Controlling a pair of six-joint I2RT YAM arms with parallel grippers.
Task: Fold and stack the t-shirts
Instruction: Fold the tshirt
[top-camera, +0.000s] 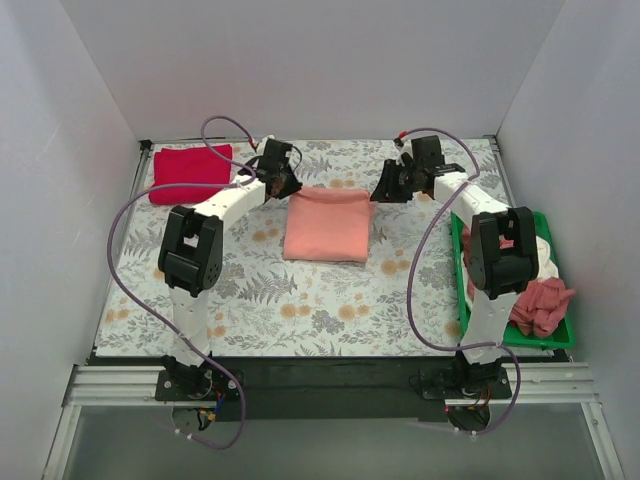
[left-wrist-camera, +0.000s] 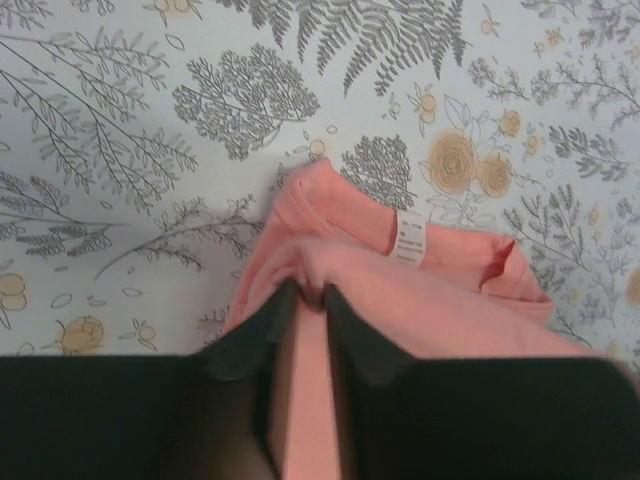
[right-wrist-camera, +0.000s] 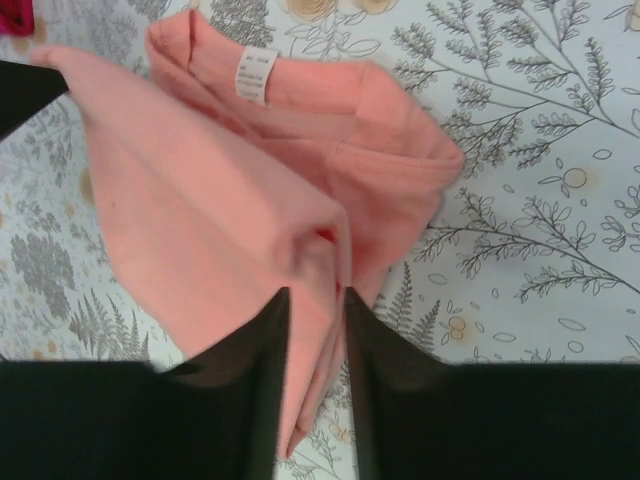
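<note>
A salmon-pink t-shirt lies folded into a rectangle mid-table. My left gripper is at its far left corner. In the left wrist view its jaws are shut on a pinch of that pink cloth, near the white neck label. My right gripper is at the far right corner. Its jaws stand slightly open around a hanging fold of the shirt, with table showing in the gap. A bright red t-shirt lies folded at the back left.
A green tray at the right edge holds a crumpled dusty rose t-shirt and a white one. White walls enclose the floral table on three sides. Purple cables loop beside both arms.
</note>
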